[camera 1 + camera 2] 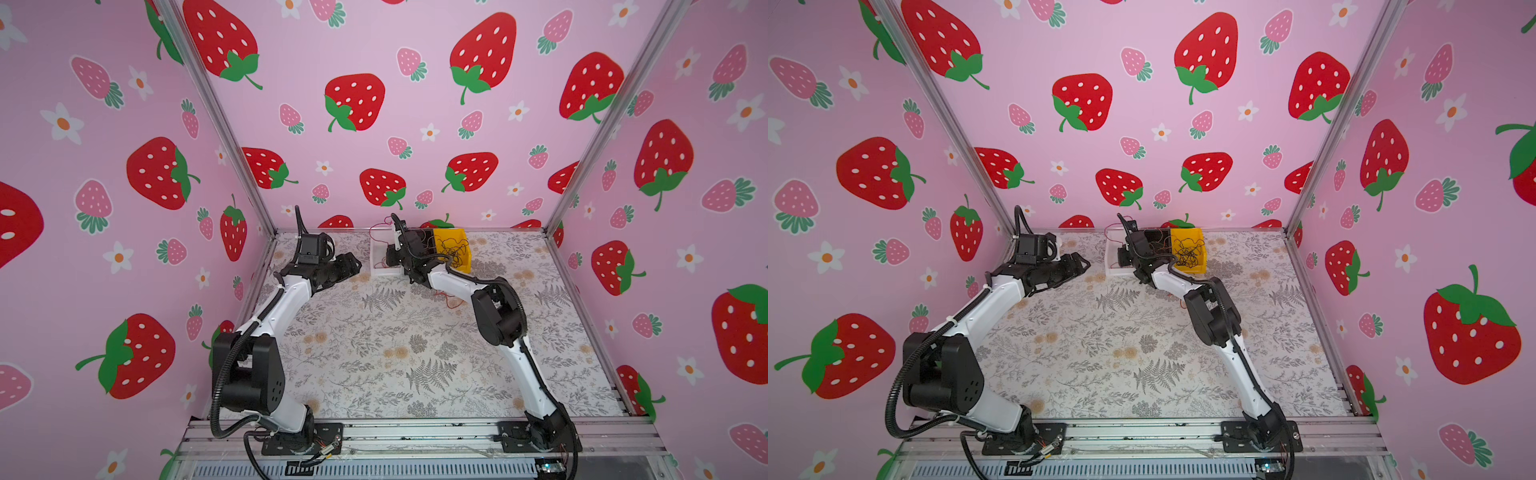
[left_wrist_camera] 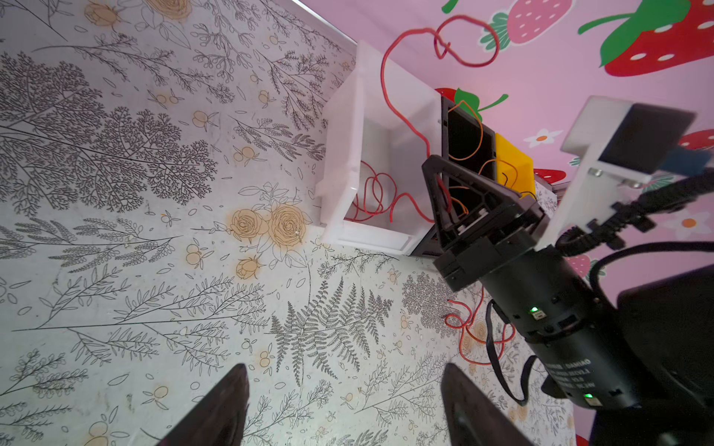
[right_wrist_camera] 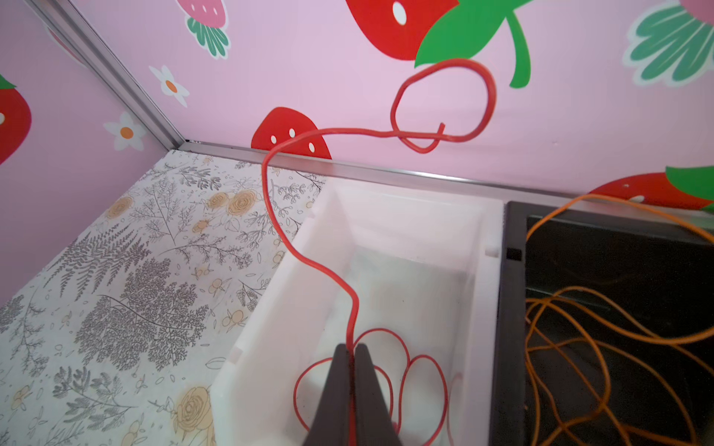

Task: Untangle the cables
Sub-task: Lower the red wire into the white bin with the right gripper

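My right gripper (image 3: 351,347) is shut on a thin red cable (image 3: 450,61) just above the white bin (image 3: 405,216). The cable rises from the jaws and curls into a loop against the back wall, while its lower coils lie in the bin. Orange cables (image 3: 579,197) lie looped in the black bin (image 3: 514,309) beside it. Tangled black cables (image 1: 1187,253) fill the yellow bin (image 1: 1183,237). My left gripper (image 2: 345,370) is open and empty over the floral table, left of the bins, also seen in a top view (image 1: 353,264).
A second red cable (image 2: 463,336) lies loose on the table under the right forearm, also visible in a top view (image 1: 451,301). The three bins stand in a row against the back wall. Pink strawberry walls enclose the table on three sides.
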Controlling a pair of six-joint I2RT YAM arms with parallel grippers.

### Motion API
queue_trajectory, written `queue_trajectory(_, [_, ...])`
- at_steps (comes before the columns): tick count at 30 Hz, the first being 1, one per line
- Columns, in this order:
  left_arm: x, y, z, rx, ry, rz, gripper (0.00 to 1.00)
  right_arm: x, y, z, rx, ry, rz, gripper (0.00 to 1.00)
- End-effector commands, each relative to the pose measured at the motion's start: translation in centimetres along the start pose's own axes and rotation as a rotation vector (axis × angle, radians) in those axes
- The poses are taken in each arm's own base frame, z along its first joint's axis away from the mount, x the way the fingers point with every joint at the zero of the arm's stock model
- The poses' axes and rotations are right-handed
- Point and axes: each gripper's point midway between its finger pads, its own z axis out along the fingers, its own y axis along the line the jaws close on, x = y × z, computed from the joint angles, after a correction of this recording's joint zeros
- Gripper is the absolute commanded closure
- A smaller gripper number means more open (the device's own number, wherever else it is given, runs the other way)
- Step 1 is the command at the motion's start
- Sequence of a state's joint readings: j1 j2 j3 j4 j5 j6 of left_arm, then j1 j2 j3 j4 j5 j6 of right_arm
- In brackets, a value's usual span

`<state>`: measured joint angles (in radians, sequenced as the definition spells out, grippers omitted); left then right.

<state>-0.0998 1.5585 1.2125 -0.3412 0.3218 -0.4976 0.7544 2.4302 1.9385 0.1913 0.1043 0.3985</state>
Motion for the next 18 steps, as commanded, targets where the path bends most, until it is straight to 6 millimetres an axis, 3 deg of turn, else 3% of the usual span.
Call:
queue_trajectory(1, [-0.7, -0.2, -0.5, -0.002, -0.020, 0.007, 0.20, 0.4, 0.5, -0.1, 0.015, -0.001, 0.036, 1.00])
queue_trajectory(12, [-4.4, -0.8, 1.2, -0.030, -0.045, 0.049, 0.16, 1.2, 0.8, -0.6, 0.044, 0.032, 0.038, 0.66])
queue_trajectory(15, [-5.7, -1.0, 2.2, -0.032, -0.055, 0.057, 0.15, 0.5, 1.4, -1.0, 0.013, 0.014, 0.026, 0.61])
queue_trajectory(18, [-7.3, -1.5, 3.1, -0.023, -0.073, 0.072, 0.14, -1.4, 2.0, -2.2, -0.006, -0.039, 0.008, 0.54])
